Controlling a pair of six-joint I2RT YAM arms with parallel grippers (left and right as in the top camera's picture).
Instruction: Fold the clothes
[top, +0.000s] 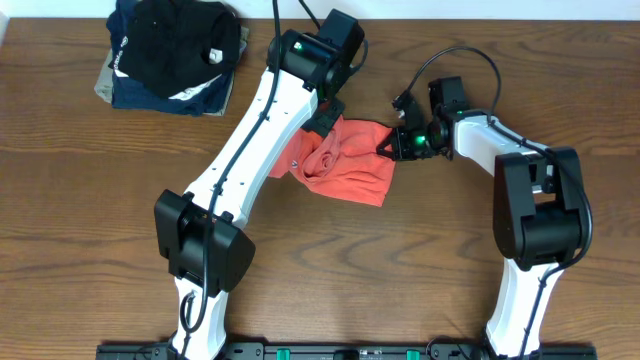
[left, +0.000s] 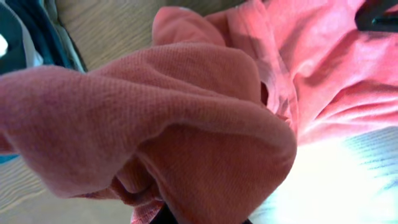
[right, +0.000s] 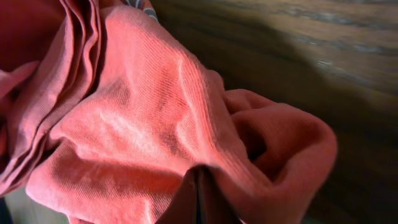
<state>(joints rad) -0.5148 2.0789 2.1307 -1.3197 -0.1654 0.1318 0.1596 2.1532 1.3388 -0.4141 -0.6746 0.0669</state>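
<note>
The clothes, a red-orange T-shirt (top: 350, 165), lie bunched in a crumpled heap at the middle of the wooden table. My left gripper (top: 326, 122) is at the heap's upper left corner. In the left wrist view the T-shirt (left: 186, 124) drapes over the fingers and hides them, with folds gathered at the jaws. My right gripper (top: 386, 148) is at the heap's right edge. In the right wrist view the dark fingers (right: 189, 199) are pressed together with the T-shirt (right: 137, 124) pinched at their tips. No lettering shows.
A stack of folded dark garments (top: 170, 55), black on top of navy and tan, lies at the back left corner. The table's back edge (top: 500, 22) runs well behind both grippers. Bare wood (top: 400, 270) lies in front of the heap.
</note>
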